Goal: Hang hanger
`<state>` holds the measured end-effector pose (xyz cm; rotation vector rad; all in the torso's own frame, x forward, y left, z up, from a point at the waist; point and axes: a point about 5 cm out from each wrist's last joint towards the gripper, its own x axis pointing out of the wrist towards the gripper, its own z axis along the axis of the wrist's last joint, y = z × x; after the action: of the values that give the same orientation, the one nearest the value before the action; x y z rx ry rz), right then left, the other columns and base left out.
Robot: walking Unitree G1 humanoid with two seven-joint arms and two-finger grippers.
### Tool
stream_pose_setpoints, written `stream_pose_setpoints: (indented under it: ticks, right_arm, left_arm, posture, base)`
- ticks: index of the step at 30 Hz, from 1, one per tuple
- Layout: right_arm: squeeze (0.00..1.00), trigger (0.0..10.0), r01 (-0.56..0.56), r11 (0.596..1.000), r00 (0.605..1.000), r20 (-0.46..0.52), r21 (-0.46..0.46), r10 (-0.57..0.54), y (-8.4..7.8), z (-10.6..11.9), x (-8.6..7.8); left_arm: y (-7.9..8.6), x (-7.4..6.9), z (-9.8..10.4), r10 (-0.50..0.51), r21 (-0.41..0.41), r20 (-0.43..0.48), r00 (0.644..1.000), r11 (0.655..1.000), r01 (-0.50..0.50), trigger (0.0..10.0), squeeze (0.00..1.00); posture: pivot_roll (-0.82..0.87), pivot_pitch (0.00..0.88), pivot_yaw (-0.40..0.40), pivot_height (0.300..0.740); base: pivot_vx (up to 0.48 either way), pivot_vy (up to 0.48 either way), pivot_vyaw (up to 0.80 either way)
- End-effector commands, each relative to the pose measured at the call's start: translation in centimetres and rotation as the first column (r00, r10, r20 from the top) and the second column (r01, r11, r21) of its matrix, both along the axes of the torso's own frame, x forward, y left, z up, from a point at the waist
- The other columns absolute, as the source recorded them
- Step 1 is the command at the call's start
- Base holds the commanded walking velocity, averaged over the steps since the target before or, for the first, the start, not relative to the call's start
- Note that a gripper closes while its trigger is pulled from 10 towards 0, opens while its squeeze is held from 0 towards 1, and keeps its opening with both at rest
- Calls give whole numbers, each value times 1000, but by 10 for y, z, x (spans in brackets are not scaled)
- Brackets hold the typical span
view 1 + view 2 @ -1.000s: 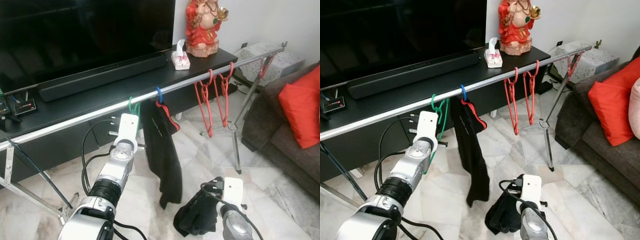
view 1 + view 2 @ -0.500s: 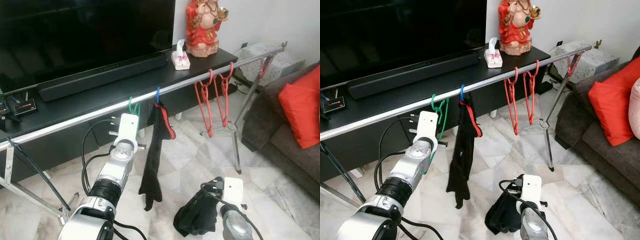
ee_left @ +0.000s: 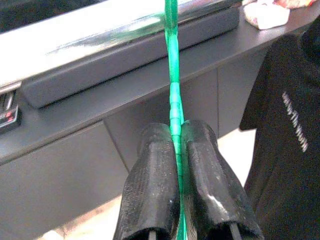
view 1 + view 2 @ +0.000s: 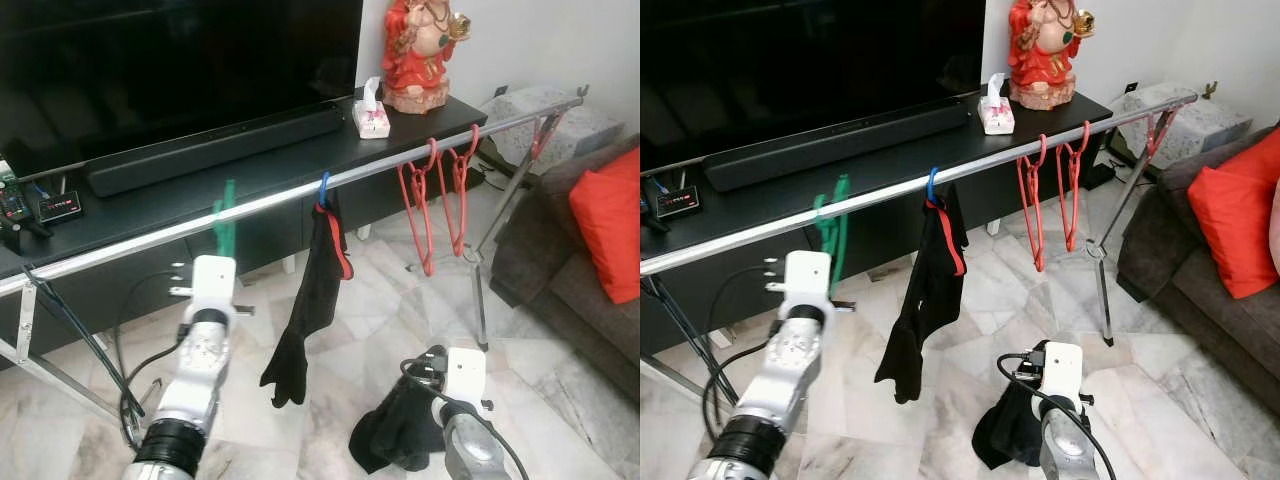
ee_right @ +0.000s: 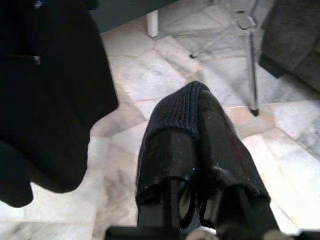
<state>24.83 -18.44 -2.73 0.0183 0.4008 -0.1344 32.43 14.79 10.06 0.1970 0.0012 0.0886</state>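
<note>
At the silver rail running in front of the TV cabinet, the left gripper has its two black fingers pinched tight on the green hanger, gripping it low so the hook end reaches up to the bar. The hook looks to be at the rail, though I can't tell if it's seated over it. Just along the rail, a black garment hangs from a blue hook, and further right two red hangers dangle empty. Down low, the right gripper is closed around a dark knitted cloth, keeping it off the marble floor — probably the next piece waiting its turn. My read: the green hanger is coming off the rail, to go into the dark cloth.
</note>
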Motion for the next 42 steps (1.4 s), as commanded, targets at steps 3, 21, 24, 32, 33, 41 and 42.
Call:
stream_pose_setpoints:
  ticks: [3, 21, 24, 32, 33, 41, 42]
  right_arm:
    - [0, 10000, 13, 1000, 999, 41, -9, -13, -5, 5, 2]
    - [0, 10000, 3, 1000, 999, 48, -12, -3, -6, 6, 2]
    - [0, 10000, 3, 1000, 999, 50, -11, -3, -5, 6, 2]
    - [0, 10000, 9, 1000, 999, 51, -12, -8, -6, 6, 2]
    - [0, 10000, 8, 1000, 999, 51, -11, -8, -6, 6, 3]
    - [0, 10000, 5, 1000, 999, 49, -13, -5, -5, 7, 4]
    - [0, 10000, 5, 1000, 999, 49, -13, -5, -5, 7, 4]
  left_arm:
    - [9, -12, 3, -19, 42, 56, 998, 999, 17, 10000, 0]
    - [43, -83, -69, -88, 216, -177, 980, 968, 126, 10000, 0]
    - [47, -88, -82, -86, 242, -232, 969, 960, 143, 10000, 0]
    - [61, -99, -115, -22, 304, -395, 918, 940, 153, 10000, 0]
    - [63, -101, -120, -12, 308, -420, 907, 939, 156, 10000, 0]
    - [74, -126, -151, 26, 308, -594, 804, 931, 197, 10000, 0]
    - [76, -129, -154, 34, 305, -610, 792, 932, 194, 10000, 0]
  posture:
    - [-20, 0, -15, 740]
    - [2, 0, -32, 740]
    - [-4, 0, -29, 740]
    - [-4, 0, -28, 740]
    - [-4, 0, -29, 740]
    - [-6, 0, -28, 740]
    - [-6, 0, -28, 740]
  base:
    - [0, 0, 0]
    - [0, 0, 0]
    - [0, 0, 0]
    - [0, 0, 0]
    - [0, 0, 0]
    - [0, 0, 0]
    - [0, 0, 0]
